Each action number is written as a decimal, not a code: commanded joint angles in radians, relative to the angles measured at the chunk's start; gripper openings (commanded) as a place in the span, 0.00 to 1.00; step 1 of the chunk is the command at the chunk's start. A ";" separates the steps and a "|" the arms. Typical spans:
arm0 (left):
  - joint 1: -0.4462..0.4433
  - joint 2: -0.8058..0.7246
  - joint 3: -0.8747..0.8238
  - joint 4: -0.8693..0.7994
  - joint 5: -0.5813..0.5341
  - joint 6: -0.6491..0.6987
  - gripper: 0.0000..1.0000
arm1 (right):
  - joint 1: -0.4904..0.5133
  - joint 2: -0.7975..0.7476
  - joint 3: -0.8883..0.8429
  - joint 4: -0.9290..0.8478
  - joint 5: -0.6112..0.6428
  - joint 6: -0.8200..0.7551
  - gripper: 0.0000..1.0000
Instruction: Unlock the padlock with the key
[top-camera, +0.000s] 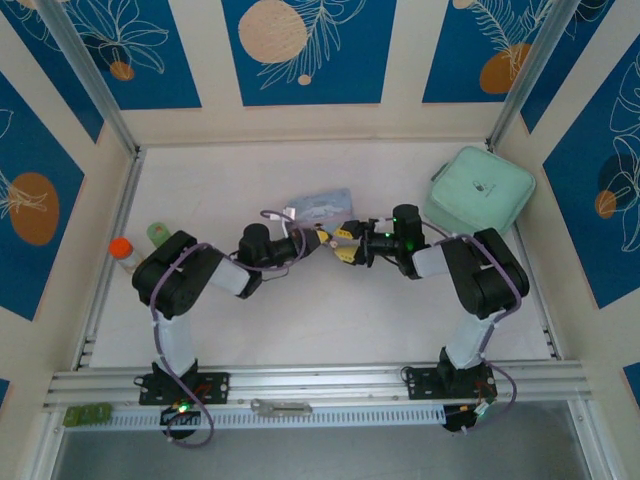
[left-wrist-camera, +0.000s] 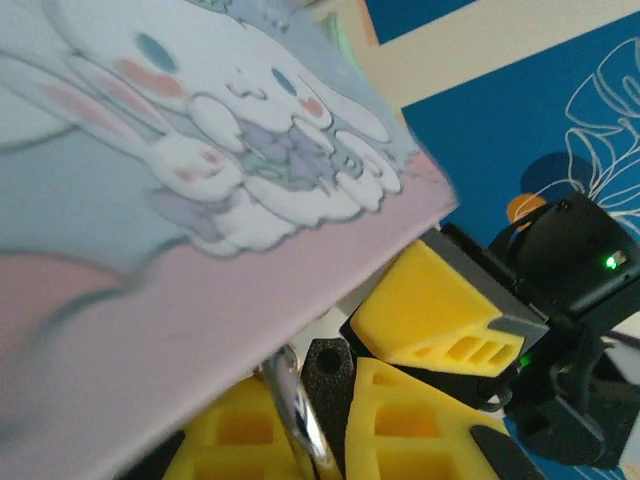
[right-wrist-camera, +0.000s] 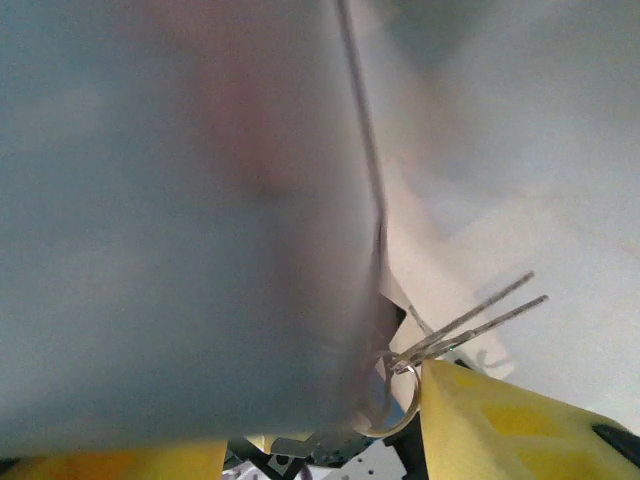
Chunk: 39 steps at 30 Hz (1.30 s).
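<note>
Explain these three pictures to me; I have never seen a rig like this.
The overhead picture looks down on two robot arms, the left arm and the right arm, bolted at the near edge of a white table. The other two pictures come from small cameras on each wrist, so they show things very close and blurred.

On the table are a pale-blue cartoon tin, a mint-green pouch and an orange-capped bottle.

The left end effector is shut on what looks like the small dark padlock, just below the tin. The right end effector faces it with its yellow fingers apart. The key bunch sits beside one finger; whether it is gripped, I cannot tell.
</note>
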 joint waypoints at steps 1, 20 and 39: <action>-0.020 -0.030 0.016 -0.093 0.048 0.079 0.00 | -0.018 -0.048 -0.006 -0.151 0.021 -0.134 0.56; -0.020 -0.034 0.008 -0.302 -0.029 0.159 0.00 | -0.042 -0.272 0.130 -0.855 0.191 -0.697 0.62; -0.016 -0.227 -0.074 -0.519 -0.124 0.139 0.50 | 0.174 -0.319 0.416 -1.275 0.678 -1.130 0.61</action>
